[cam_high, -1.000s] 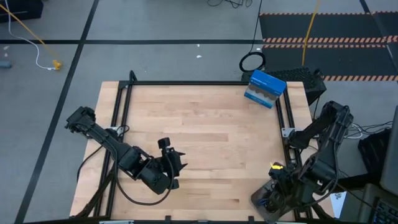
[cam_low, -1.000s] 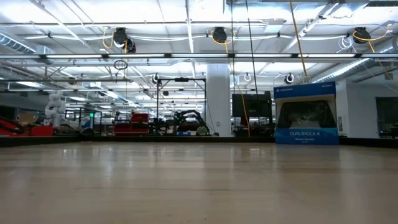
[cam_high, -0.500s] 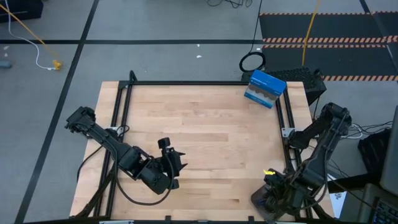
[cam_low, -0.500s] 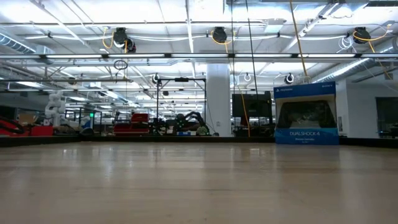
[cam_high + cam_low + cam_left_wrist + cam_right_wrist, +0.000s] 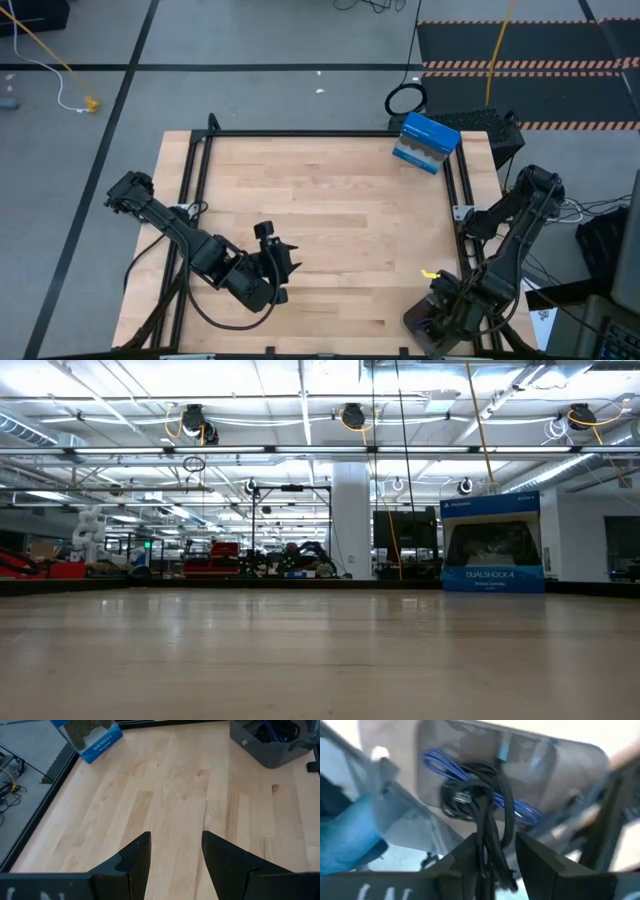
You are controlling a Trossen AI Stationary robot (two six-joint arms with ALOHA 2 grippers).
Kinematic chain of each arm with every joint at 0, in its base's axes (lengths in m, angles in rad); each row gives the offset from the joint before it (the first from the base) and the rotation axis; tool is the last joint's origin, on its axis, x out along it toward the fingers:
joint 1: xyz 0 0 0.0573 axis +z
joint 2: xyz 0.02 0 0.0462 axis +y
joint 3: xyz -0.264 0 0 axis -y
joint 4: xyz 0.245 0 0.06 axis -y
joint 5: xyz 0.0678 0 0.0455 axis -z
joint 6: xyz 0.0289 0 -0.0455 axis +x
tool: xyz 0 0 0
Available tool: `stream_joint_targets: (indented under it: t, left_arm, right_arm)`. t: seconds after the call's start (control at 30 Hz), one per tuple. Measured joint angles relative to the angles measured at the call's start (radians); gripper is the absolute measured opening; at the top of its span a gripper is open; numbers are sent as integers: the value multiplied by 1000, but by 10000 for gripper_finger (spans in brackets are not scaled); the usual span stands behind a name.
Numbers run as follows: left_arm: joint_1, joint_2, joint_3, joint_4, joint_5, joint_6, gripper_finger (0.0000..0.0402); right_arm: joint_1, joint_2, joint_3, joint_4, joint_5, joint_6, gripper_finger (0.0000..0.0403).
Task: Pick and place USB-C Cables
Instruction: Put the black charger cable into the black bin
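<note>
Right pincer (image 5: 495,852) over grey bin (image 5: 540,765) at worktop's (image 5: 330,210) 5 o'clock corner, narrowly parted around black USB-C cable (image 5: 487,820); blue one (image 5: 440,762) beneath. Left pincer (image 5: 172,852) partly open, idle at 7 o'clock.

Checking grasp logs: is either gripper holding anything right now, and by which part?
Left gripper is open and empty over the table. Right gripper is above the grey bin, a black cable between its fingers; a closed grip cannot be told.

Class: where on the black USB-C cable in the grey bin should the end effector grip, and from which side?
Probably grip the black USB-C cable at its bunched strands trailing from the coil, coming straight down into the grey bin; its walls block sideways approach.
</note>
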Motion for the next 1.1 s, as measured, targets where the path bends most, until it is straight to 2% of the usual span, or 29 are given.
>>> stream_joint_targets:
  t: [0.1,0.3,0.53,0.77,0.97,1.1]
  left_arm:
    - [1,0,0,0,0,0,179]
    - [2,0,0,0,0,0,179]
    - [3,0,0,0,0,1,179]
    - [3,0,0,0,0,2,179]
    - [4,0,0,0,0,9,179]
    - [4,0,0,0,0,9,179]
  right_arm:
    - [0,-4,0,-50,-39,14,135]
    - [-1,-31,0,-85,-40,19,159]
    - [-2,-77,0,-129,-41,17,158]
    - [-2,-80,-6,-154,-40,-25,121]
    - [-2,-79,-58,-152,-39,-47,72]
    - [-2,-79,-93,-149,-38,-65,52]
